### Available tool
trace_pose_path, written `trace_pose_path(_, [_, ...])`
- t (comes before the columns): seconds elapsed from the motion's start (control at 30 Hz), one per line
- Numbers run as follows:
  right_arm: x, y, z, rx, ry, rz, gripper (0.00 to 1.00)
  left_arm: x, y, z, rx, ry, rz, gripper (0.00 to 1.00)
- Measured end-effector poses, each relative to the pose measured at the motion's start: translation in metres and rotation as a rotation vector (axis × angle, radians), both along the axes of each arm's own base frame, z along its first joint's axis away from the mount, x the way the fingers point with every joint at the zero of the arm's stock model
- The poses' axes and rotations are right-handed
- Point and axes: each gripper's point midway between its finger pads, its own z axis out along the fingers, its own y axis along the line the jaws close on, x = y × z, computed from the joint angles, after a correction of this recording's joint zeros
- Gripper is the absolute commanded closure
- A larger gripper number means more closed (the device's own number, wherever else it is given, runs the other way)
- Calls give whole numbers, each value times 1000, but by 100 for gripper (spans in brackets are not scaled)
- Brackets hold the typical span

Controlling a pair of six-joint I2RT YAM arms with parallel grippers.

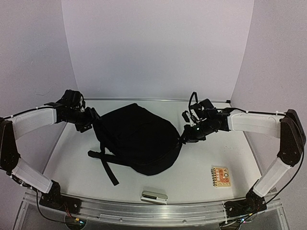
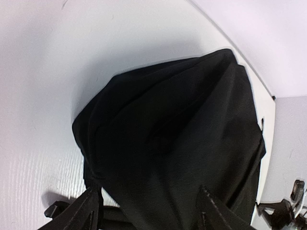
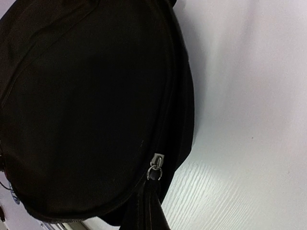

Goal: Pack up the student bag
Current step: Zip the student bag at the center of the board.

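Note:
The student bag [image 1: 136,139] is a large black backpack lying in the middle of the table with its straps [image 1: 106,165] trailing toward the front left. My left gripper [image 1: 91,122] is at the bag's far left corner. In the left wrist view its fingers [image 2: 79,213] stand apart, with a bulge of the bag's fabric [image 2: 163,143] between them. My right gripper [image 1: 184,136] is at the bag's right edge. In the right wrist view it [image 3: 146,218] is shut on the black zipper pull [image 3: 152,191], which hangs from a metal ring [image 3: 154,170].
A small orange spiral notebook [image 1: 221,176] lies at the front right. A small silver-and-white oblong item [image 1: 154,195] lies by the front rail. White walls enclose the table on the back and sides. The right gripper also shows in the left wrist view [image 2: 288,211].

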Motion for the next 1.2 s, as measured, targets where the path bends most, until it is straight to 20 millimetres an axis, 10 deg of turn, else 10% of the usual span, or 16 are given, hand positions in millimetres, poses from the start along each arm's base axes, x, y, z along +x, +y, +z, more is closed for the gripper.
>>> trace_pose_path(0.13, [-22,7,4,31,43,53,100,11,-16,42,127,-124,-78,13])
trace_pose_path(0.33, [-47,18,19,99,71,120,100,13,-96,80,232,-284,-351,10])
trace_pose_path(0.6, [-55,16,25,119,81,103,100,11,-197,14,375,-285,-703,4])
trace_pose_path(0.93, [-54,16,24,127,91,82,100,35,-243,-19,526,-345,-823,4])
trace_pose_path(1.2, [-55,15,21,127,97,76,100,45,-250,-34,586,-369,-859,58])
